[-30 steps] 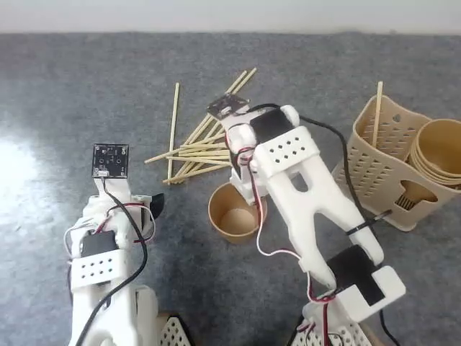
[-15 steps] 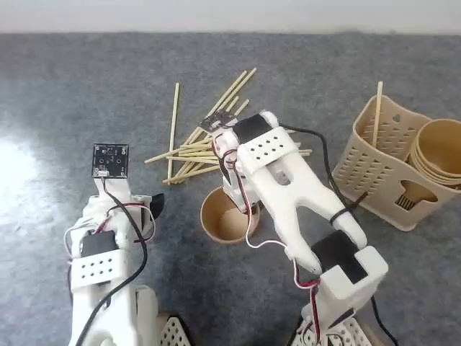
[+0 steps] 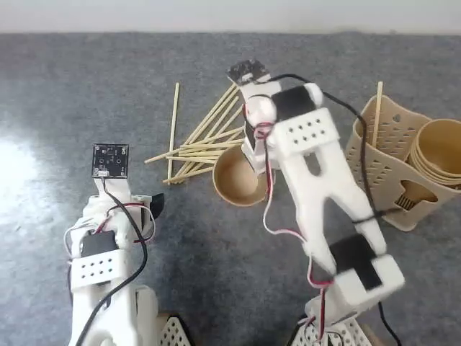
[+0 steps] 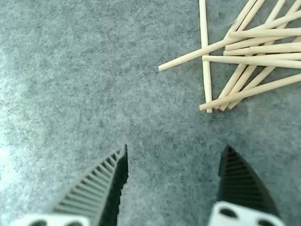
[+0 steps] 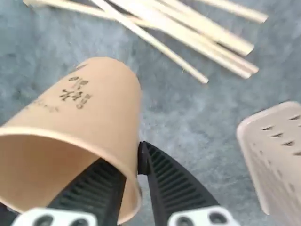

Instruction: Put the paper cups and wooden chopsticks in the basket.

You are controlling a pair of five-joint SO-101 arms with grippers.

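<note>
Mid-transfer of one paper cup [image 3: 238, 179], judging by the grip: picked up, not yet delivered. Pinched at the rim by the right gripper [image 5: 141, 155], one finger inside the mouth, the other outside against the wall, jaws drawn nearly together with just the paper between. Cup tilted, mouth toward the wrist camera, probably lifted off the grey mat [image 3: 86, 86], though hard to confirm from above. Positioned apart from the basket [image 3: 374, 166], on its chopstick-heap side, with the arm's forearm stretching between.

Already in the basket: a stack of cups [image 3: 439, 155] in the compartment farther from the held cup, and one upright chopstick [image 3: 377, 115] in the nearer one.

Next, as a judgement: swing toward the basket, raise the rim above the basket wall, line up over the stacked cups, right the tilt so the cup nests, then release. Risk of crushing the thin rim if squeezed harder, or of catching the basket's edge if carried too low.

Wooden chopsticks [image 3: 198, 148] scattered in a loose fan, beyond the held cup from the basket, untouched.

Left gripper [image 4: 171, 174] spread wide, holding nothing, hovering over bare mat just short of the fan's ends, the item farthest from the basket.
</note>
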